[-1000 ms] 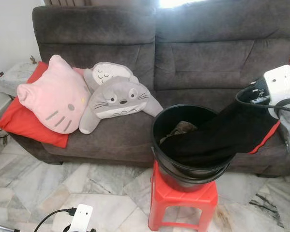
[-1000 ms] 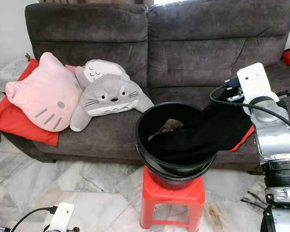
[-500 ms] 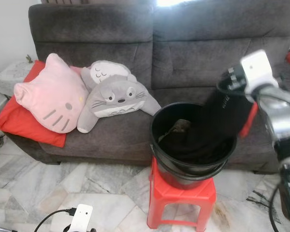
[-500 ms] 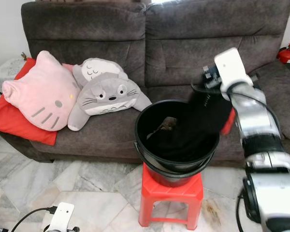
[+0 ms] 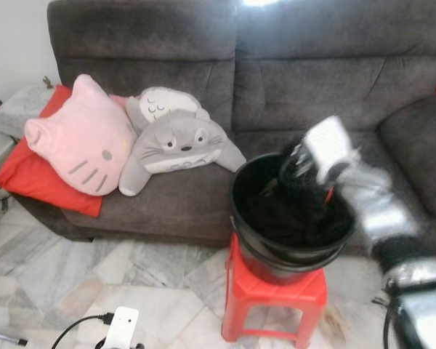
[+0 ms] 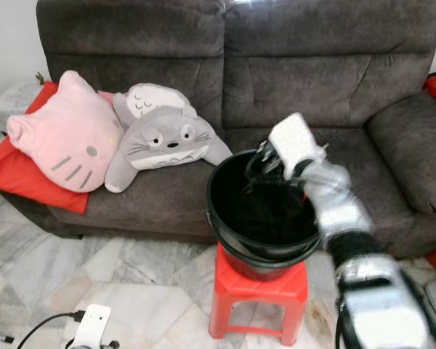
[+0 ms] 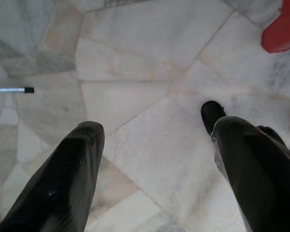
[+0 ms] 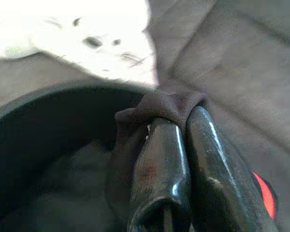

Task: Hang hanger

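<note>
Grey couch upholstery spans the back of the scene, standing on a pale marble floor. On its seat, toward the robot's left, lie a red cushion, a pink cat-faced pillow on top of it, and a grey-and-white plush creature leaning beside the pillow.

Before the couch stands a red plastic stool, and on it sits a black bucket that holds a dark garment. The right arm, blurred in both eye views, reaches down over the bucket's rim. The right gripper has its jaws pressed together on a fold of the dark garment just above the bucket's inner wall, with a red patch visible at the edge of the wrist view; whether that red belongs to the cloth cannot be told. No hanger can be made out among the cloth.

The left arm hangs idle low by the floor. The left gripper has its jaws spread wide above the marble tiles, with a corner of the stool at the edge of that view and a thin white rod with a dark tip lying on the floor.
</note>
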Available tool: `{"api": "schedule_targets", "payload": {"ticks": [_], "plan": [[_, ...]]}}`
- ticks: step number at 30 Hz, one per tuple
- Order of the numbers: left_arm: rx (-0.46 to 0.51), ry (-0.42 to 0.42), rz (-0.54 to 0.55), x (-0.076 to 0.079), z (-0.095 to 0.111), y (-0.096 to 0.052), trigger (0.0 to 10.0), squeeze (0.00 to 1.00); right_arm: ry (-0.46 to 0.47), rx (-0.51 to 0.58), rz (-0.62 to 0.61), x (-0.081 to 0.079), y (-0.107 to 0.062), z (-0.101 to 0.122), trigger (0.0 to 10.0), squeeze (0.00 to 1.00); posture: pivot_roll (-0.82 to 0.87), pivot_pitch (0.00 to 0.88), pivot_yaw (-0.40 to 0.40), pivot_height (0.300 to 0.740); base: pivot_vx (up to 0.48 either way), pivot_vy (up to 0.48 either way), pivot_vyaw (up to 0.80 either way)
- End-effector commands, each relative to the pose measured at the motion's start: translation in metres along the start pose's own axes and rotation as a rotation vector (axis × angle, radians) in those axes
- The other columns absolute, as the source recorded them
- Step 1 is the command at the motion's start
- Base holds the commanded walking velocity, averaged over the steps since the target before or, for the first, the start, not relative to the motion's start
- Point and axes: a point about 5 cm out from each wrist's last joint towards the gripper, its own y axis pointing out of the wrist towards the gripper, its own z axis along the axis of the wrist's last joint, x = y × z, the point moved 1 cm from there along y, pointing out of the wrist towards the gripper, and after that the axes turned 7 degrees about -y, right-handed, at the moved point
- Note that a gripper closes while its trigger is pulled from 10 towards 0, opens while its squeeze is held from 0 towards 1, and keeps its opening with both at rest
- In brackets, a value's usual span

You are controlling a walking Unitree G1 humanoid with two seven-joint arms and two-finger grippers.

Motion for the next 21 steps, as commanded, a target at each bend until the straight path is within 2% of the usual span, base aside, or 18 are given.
{"api": "schedule_targets", "payload": {"ticks": [1, 4, 8, 9, 12, 13, 15, 16, 17, 21], "plan": [[-0.011, -0.004, 0.011, -0.004, -0.004, 0.0, 10.0, 0.0, 0.003, 0.111, -0.009, -0.003, -0.012, 0.022, 0.0, 0.0, -0.27, 0.0, 0.067, 0.74, 0.0, 0.0, 0.0], [-0.011, -0.001, 0.011, -0.004, -0.004, 0.0, 10.0, 0.0, 0.039, 0.114, -0.034, -0.009, -0.025, 0.023, 0.0, 0.0, -0.28, 0.0, 0.068, 0.74, 0.0, 0.0, 0.0], [-0.011, 0.003, 0.008, -0.004, -0.004, 0.0, 10.0, 0.0, 0.081, 0.021, -0.129, -0.02, -0.06, 0.016, 0.0, 0.0, -0.28, 0.0, 0.066, 0.74, 0.0, 0.0, 0.0], [-0.01, 0.005, 0.008, -0.004, -0.003, 0.0, 10.0, 0.0, 0.067, -0.033, -0.17, -0.024, -0.077, 0.011, 0.0, 0.0, -0.29, 0.0, 0.065, 0.74, 0.0, 0.0, 0.0], [-0.009, 0.006, 0.007, -0.004, -0.003, 0.0, 10.0, 0.0, 0.059, -0.062, -0.212, -0.025, -0.086, 0.008, 0.0, 0.0, -0.3, 0.0, 0.066, 0.74, 0.0, 0.0, 0.0], [-0.008, 0.008, 0.007, -0.005, -0.002, 0.0, 10.0, 0.0, 0.049, -0.105, -0.27, -0.024, -0.098, 0.002, 0.0, 0.0, -0.3, 0.0, 0.066, 0.74, 0.0, 0.0, 0.0], [-0.007, 0.009, 0.007, -0.005, -0.002, 0.0, 10.0, 0.0, 0.036, -0.152, -0.312, -0.025, -0.11, -0.004, 0.0, 0.0, -0.3, 0.0, 0.065, 0.74, 0.0, 0.0, 0.0], [-0.007, 0.01, 0.007, -0.005, -0.002, 0.0, 10.0, 0.0, 0.059, -0.193, -0.322, -0.03, -0.117, -0.013, 0.0, 0.0, -0.31, 0.0, 0.066, 0.74, 0.0, 0.0, 0.0], [-0.007, 0.012, 0.005, -0.005, -0.002, 0.0, 10.0, 0.0, 0.099, -0.275, -0.298, -0.042, -0.129, -0.027, 0.0, 0.0, -0.31, 0.0, 0.066, 0.74, 0.0, 0.0, 0.0], [-0.006, 0.014, 0.003, -0.004, -0.001, 0.0, 10.0, 0.0, 0.115, -0.405, -0.232, -0.063, -0.144, -0.055, 0.0, 0.0, -0.31, 0.0, 0.066, 0.74, 0.0, 0.0, 0.0]]}}
